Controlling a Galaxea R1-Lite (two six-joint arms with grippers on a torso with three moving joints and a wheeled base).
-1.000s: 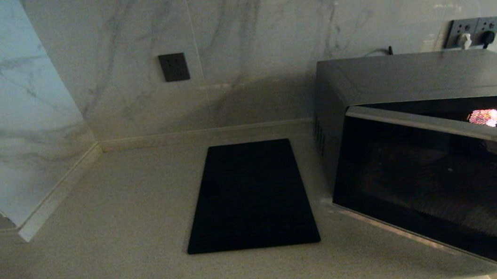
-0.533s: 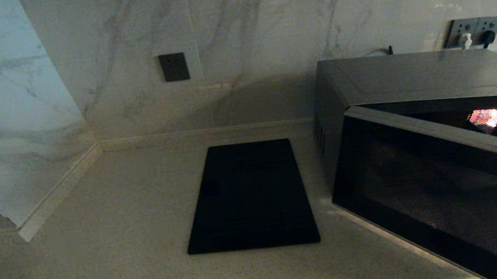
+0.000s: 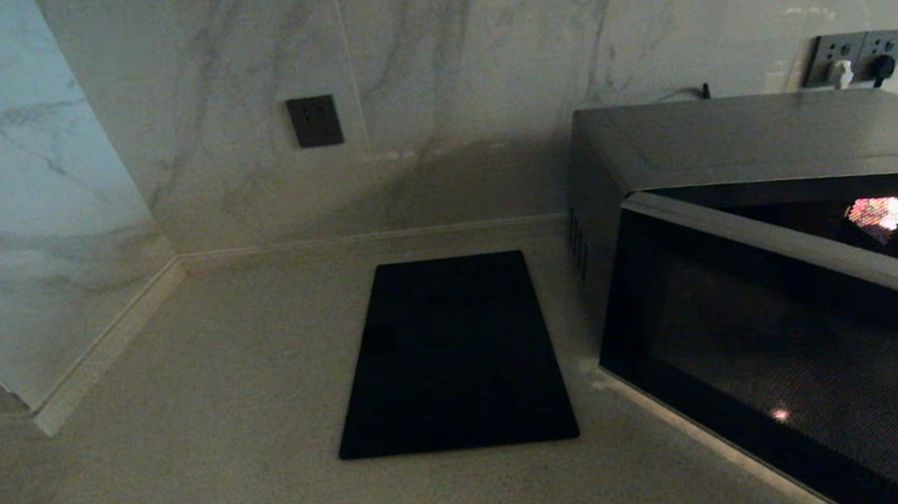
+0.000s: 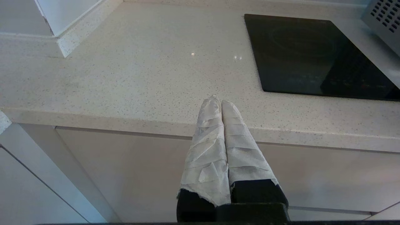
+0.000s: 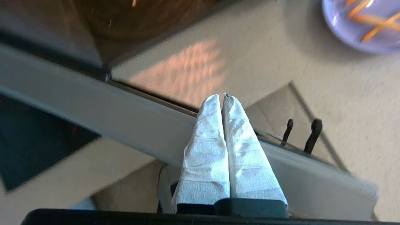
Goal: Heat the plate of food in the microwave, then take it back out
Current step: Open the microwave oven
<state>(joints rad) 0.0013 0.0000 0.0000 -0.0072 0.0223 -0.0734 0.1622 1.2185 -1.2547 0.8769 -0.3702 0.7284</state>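
1. Marble walls back our speckled counter [image 3: 204, 419], which carries one black slab [image 3: 451, 354] and one microwave [image 3: 744, 139] at our right.
2. We see its door [image 3: 803, 345] ajar, cut off by the frame edge.
3. Our right gripper [image 5: 222, 97], fingers together, is beside the door's edge; one plate of food [image 5: 362, 25] lies partly cropped on the counter beyond.
4. Our left gripper [image 4: 218, 101], fingers together, idles at the counter's front edge.

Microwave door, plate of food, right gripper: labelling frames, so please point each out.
microwave door [image 3: 776, 332], head view, black glass.
plate of food [image 5: 359, 26], right wrist view, lilac surface.
right gripper [image 5: 222, 97], right wrist view, wrapped fingertips, shut.
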